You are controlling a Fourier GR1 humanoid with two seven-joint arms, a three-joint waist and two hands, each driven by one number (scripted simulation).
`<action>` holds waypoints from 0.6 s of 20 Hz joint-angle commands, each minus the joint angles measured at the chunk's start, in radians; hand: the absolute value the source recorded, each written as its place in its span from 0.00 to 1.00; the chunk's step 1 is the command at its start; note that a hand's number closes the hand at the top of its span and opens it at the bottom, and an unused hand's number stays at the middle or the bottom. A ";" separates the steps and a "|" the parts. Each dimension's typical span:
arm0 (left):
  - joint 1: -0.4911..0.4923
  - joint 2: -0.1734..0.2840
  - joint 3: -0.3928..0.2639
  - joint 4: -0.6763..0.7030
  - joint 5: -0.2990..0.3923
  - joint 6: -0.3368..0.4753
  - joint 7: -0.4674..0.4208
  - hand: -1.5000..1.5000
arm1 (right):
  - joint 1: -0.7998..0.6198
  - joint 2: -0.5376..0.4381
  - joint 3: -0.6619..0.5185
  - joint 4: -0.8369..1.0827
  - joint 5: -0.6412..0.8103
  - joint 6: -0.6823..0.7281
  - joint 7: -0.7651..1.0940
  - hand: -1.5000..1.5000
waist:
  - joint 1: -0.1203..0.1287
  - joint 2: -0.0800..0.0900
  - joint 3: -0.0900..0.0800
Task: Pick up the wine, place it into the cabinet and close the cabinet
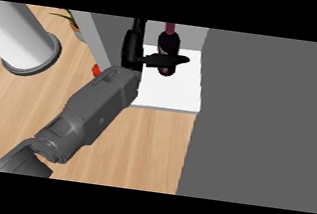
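Wooden floor (148, 148); at upper centre, wine bottle (168, 45) stands in the cabinet (171, 93), neck toward the frame's top, left hand (142, 56) fingers in front of it; label unreadable.

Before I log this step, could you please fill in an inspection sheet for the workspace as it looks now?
Surface: wooden floor, with a white cabinet shelf at its far side.
Job's things: wine bottle stands on the shelf inside the cabinet; the grey cabinet door is open at the right.
Clutter: white cylinder at the far left; a small red object peeks out beside the forearm; plant leaves behind.
Hands: left hand reaches into the cabinet, thumb across the bottle; right hand not in view.
Cables: nothing seen.
Surroundings: grey cabinet wall left of the shelf.
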 commanded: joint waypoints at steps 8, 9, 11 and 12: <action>0.163 0.020 -0.056 -0.322 -0.029 0.020 0.073 0.00 | 0.076 -0.012 0.019 -0.244 -0.078 -0.035 0.114 0.00 | 0.033 -0.018 0.000; 0.203 0.019 -0.065 -0.383 -0.026 0.018 0.092 0.00 | 0.074 0.012 0.063 -0.205 -0.024 -0.049 0.091 0.00 | 0.038 -0.018 0.000; 0.255 0.052 -0.082 -0.450 -0.042 0.038 0.112 0.00 | 0.100 -0.016 0.001 -0.213 -0.076 -0.022 0.051 0.00 | 0.033 -0.016 0.001; 0.282 0.008 -0.109 -0.488 -0.059 0.062 0.107 0.00 | 0.085 -0.011 0.042 -0.208 -0.041 -0.029 0.072 0.00 | 0.030 -0.013 0.000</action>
